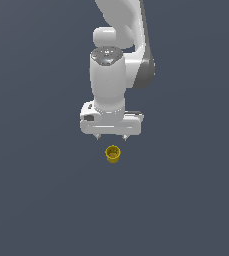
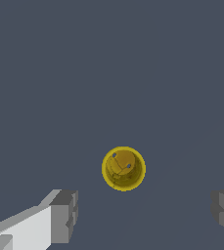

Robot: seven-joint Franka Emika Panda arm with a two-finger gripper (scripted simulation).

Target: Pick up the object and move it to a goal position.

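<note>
In the exterior view, the white gripper (image 1: pixel 111 138) points straight down, poised for a top grasp on the yellow cup (image 1: pixel 113 153), which stands upright just at its six o'clock, apart from the fingertips. In the wrist view, the cup (image 2: pixel 123 168) shows its open mouth, while the grey fingers (image 2: pixel 64 215) stand wide apart at about seven and four o'clock, leaving room to straddle it.

White rounded arm (image 1: pixel 117 45), grey joint band, dark glossy wrist cap; white gripper (image 1: pixel 111 137) body, grey blocky fingertips (image 2: pixel 64 215).
</note>
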